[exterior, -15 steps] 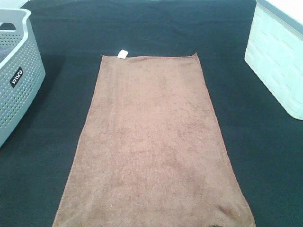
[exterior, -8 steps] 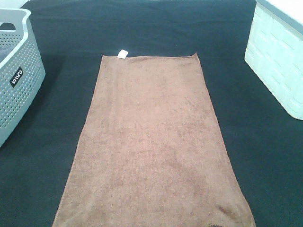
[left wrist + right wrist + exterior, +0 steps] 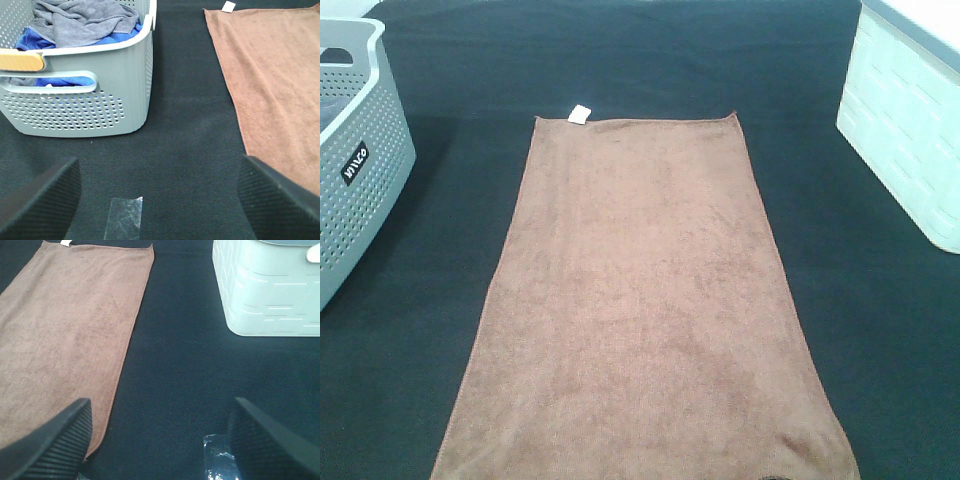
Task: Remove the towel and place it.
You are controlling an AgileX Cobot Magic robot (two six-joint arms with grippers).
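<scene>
The towel (image 3: 640, 310) lies flat down the middle of the overhead frame on the dark table (image 3: 880, 330), its long axis running from the lower edge up to the tag (image 3: 579, 114) at its upper left corner. Neither arm shows there. The left gripper (image 3: 157, 200) has its jaws spread and empty with the towel at that frame's right; the right gripper (image 3: 160, 440), equally spread and empty, sits with one finger over the towel's edge, so I judge it nearer.
</scene>
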